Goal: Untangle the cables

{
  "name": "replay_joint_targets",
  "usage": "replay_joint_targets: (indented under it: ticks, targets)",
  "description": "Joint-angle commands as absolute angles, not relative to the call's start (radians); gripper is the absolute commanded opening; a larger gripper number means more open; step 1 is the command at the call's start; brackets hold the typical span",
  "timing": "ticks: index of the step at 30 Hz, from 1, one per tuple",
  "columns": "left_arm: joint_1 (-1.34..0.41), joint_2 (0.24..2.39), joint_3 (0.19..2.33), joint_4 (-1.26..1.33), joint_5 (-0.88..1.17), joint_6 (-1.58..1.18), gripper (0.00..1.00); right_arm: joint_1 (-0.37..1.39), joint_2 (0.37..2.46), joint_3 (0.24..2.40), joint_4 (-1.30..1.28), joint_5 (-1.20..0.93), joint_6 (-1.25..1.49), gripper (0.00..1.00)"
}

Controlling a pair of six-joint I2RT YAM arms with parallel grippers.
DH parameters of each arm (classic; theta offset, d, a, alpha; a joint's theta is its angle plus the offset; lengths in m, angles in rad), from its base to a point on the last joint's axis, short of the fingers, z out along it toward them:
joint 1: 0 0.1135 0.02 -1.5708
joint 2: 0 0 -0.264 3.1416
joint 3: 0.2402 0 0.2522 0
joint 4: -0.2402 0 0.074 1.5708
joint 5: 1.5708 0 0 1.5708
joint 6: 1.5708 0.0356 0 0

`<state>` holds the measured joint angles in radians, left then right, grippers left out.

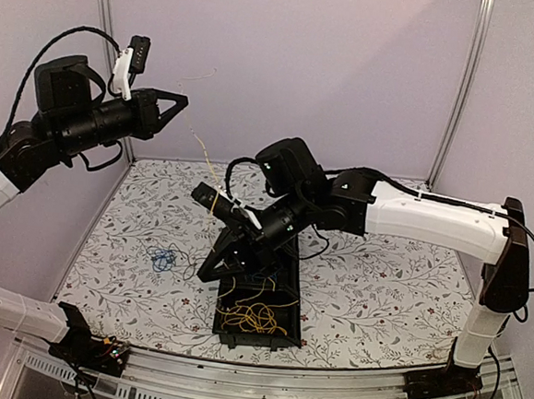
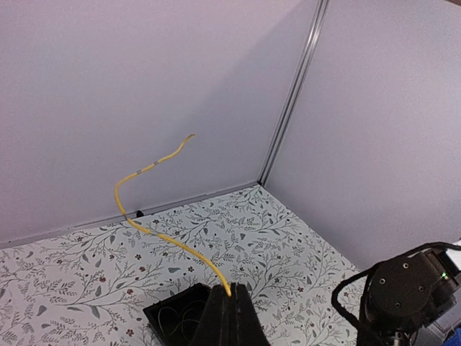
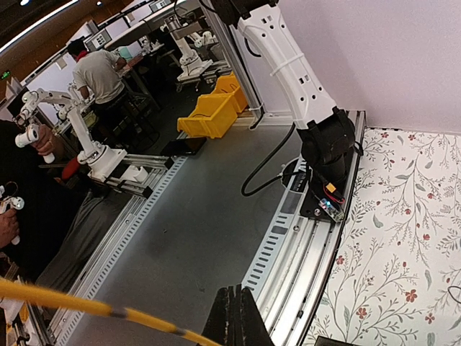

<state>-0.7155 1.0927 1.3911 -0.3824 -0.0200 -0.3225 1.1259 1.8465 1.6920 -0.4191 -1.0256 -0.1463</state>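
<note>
Sitting at the near middle of the floral-print table [image 1: 380,292], the shallow black rectangular plastic tray [image 1: 256,340] holds a loose tangle of thin yellow wires [image 1: 256,314]. Up at the far left, the raised left gripper [image 1: 184,105] is clenched on one long thin yellow wire [image 2: 175,245], which curves away through the air. The wire carries a small grey band, with lettering too small to tell. The right gripper [image 1: 204,276] hangs at the tray's left edge, fingers pressed together; I cannot tell whether anything is pinched. A small bunch of thin blue wire [image 1: 161,259] lies on the table, left of the tray.
</note>
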Motion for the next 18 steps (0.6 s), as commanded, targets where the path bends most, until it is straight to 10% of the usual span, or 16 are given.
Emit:
replay_joint_targets:
  ticks: [1, 11, 18]
  targets:
    - [-0.723, 1.079, 1.368, -0.360, -0.034, -0.340, 0.00, 1.134, 1.807, 1.659, -0.409, -1.031, -0.139, 0.00]
    - [-0.723, 1.094, 1.260, -0.329, -0.025, -0.338, 0.00, 1.125, 1.808, 1.519, -0.388, -0.922, -0.221, 0.02]
    - [-0.723, 1.110, 1.144, -0.271, -0.013, -0.332, 0.00, 1.002, 1.820, 1.366, -0.354, -0.845, -0.283, 0.27]
